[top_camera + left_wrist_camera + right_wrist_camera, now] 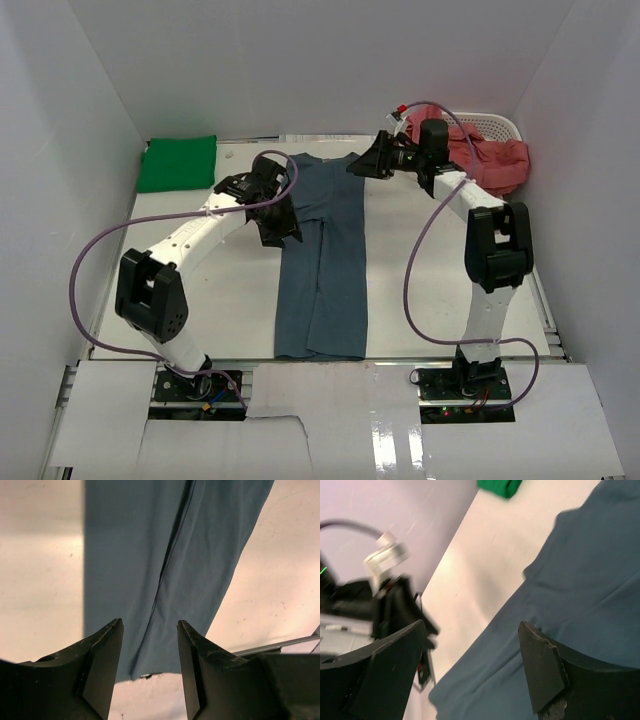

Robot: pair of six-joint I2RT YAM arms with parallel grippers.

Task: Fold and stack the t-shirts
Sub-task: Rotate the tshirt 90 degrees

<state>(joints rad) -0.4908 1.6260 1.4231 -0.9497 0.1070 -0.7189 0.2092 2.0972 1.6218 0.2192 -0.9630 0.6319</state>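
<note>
Top external view shows us the slate blue t-shirt (325,270) lying mid-scene as a long near-to-far strip, left gripper (280,228) at its left edge and right gripper (362,165) at its far end both spread empty, so we should pinch both far corners evenly before folding nearward.

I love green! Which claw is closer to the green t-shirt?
Left. The left claw is at the blue t-shirt's left edge, toward the green t-shirt; the right claw is at its far corner.
</note>
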